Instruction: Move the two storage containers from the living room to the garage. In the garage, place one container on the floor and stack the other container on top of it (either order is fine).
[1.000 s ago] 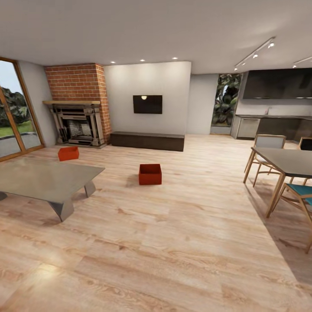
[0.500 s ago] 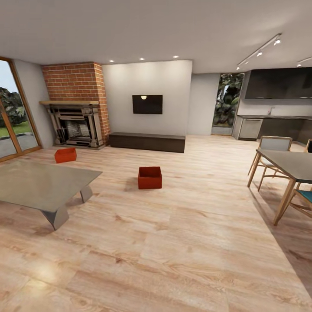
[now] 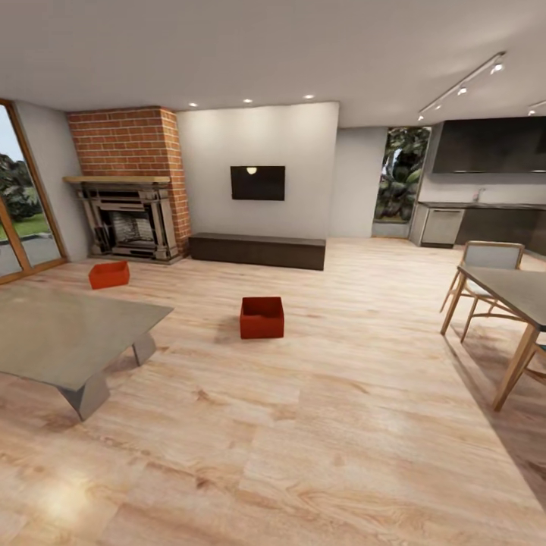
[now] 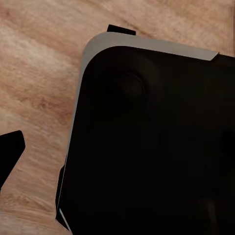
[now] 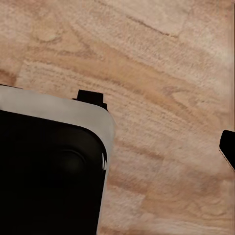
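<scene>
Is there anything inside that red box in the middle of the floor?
The nearer storage container looks empty as far as its open top shows; its front wall hides the bottom.

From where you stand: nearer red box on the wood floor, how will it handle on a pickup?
The nearer storage container is an open, thin-walled box, so probably light, and its walls may flex if gripped by one rim. It sits flat on the wood plank floor and looks low and broad, so a push would likely slide it rather than tip it.
</scene>
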`<state>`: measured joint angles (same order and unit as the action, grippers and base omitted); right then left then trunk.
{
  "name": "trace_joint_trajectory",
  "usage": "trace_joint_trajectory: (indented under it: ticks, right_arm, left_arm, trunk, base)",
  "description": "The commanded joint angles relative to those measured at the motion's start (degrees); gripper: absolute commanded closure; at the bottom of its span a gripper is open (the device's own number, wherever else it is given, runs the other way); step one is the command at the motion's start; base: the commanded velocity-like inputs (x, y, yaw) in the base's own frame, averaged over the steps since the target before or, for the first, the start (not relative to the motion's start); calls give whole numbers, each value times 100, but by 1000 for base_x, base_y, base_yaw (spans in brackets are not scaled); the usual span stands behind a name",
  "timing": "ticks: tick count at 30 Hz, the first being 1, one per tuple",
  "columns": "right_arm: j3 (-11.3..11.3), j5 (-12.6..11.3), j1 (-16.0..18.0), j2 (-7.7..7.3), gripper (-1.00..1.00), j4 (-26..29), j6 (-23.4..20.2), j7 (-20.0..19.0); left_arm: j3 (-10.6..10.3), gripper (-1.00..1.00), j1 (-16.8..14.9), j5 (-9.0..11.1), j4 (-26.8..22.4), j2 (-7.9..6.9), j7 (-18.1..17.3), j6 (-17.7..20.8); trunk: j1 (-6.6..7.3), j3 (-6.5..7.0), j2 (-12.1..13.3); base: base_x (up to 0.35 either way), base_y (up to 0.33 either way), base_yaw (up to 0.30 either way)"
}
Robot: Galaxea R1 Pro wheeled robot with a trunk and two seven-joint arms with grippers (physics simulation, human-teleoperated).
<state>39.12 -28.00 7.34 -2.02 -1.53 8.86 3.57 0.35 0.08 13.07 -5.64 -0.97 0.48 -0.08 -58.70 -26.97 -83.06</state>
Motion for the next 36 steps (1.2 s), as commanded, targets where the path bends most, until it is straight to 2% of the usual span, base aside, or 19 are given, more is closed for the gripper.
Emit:
trace_joint_trajectory:
  ticks: [1,9,36]
  right_arm:
    - [44,-45,5,7,-100,-14,28,8]
    - [74,-33,5,-4,-100,-14,28,5]
    - [35,-49,5,-18,-100,-14,28,3]
  left_arm:
    - [0,-100,1,29,-7,0,5,-1]
    - [2,-100,1,29,-7,0,5,-1]
    - [8,-100,1,29,-7,0,5,-4]
  trunk:
    - [-3,-5,-2]
    - [-3,-14,-2]
    - [-3,-14,-2]
  base:
    - [325,0,48]
    - [325,0,129]
    - [325,0,3]
